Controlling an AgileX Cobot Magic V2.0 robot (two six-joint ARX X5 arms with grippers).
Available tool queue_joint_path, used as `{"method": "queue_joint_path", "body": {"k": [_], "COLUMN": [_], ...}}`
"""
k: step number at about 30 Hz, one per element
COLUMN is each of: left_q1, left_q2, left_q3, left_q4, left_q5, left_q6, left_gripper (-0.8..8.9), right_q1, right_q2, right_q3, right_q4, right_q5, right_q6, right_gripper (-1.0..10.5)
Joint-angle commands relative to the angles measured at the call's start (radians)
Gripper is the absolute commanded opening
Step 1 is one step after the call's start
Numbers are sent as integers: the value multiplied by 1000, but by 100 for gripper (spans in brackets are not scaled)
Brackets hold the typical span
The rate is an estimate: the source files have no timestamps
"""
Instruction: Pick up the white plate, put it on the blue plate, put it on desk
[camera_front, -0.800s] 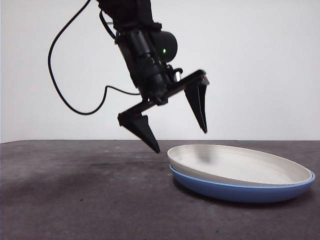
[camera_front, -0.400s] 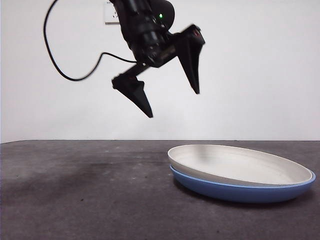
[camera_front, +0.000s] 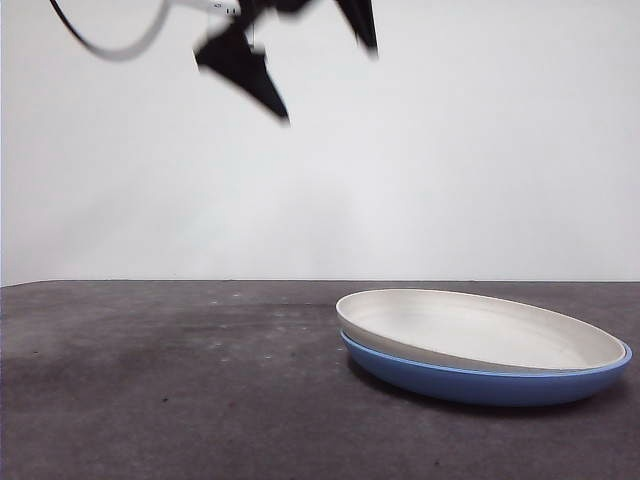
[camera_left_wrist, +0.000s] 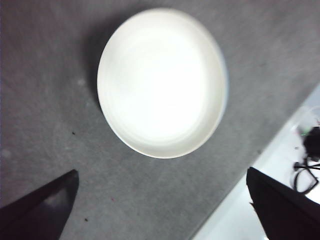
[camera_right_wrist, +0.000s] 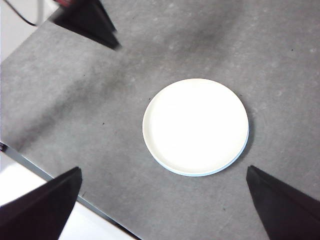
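Spread black fingers (camera_front: 240, 68) of the left gripper (camera_front: 300, 55) hang high, holding nothing; well below them, the white plate (camera_front: 480, 328) sits nested in the blue plate (camera_front: 480, 383) on the worktop (camera_front: 160, 390).

The white plate (camera_front: 480, 328) lies nested on the blue plate (camera_front: 470, 383). Both sit right of centre on the counter (camera_front: 160, 390)

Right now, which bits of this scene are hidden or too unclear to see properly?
- The blue plate: the white plate stacked on it hides its inside in every view; only a thin rim shows from above.
- The left gripper: the front view's top edge cuts it off, and it is blurred.
- The white plate's surface: washed out by glare in the left wrist view.
- The desk: cut off by every frame's edges.
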Motion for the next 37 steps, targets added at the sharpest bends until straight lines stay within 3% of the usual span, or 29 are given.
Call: {"method": "queue_joint_path", "body": {"k": [1, 7, 14, 23, 29, 37], "left_q1": [-4, 0, 8, 8, 8, 8], "left_q2": [-89, -352, -718, -1085, -1222, -1268], "left_q3": [-30, -244, -557, -808, -897, -915], "left_q4": [-36, -30, 92, 188, 234, 235], "left_q5": [3, 3, 3, 3, 3, 3], "left_q6": [39, 74, 75, 75, 79, 82], "left_gripper": [688, 688, 688, 688, 688, 688], "right_q1": [3, 3, 3, 3, 3, 2], "right_q2": [4, 4, 11, 25, 25, 116], "right_q3": [20, 19, 19, -58, -192, -349], "right_q4": [6, 5, -2, -23, 50, 198], "right_q5": [2, 9, 9, 8, -1, -2], "right_q6": [56, 93, 112, 125, 166, 217], "right_gripper": [539, 539, 539, 539, 539, 539]}}
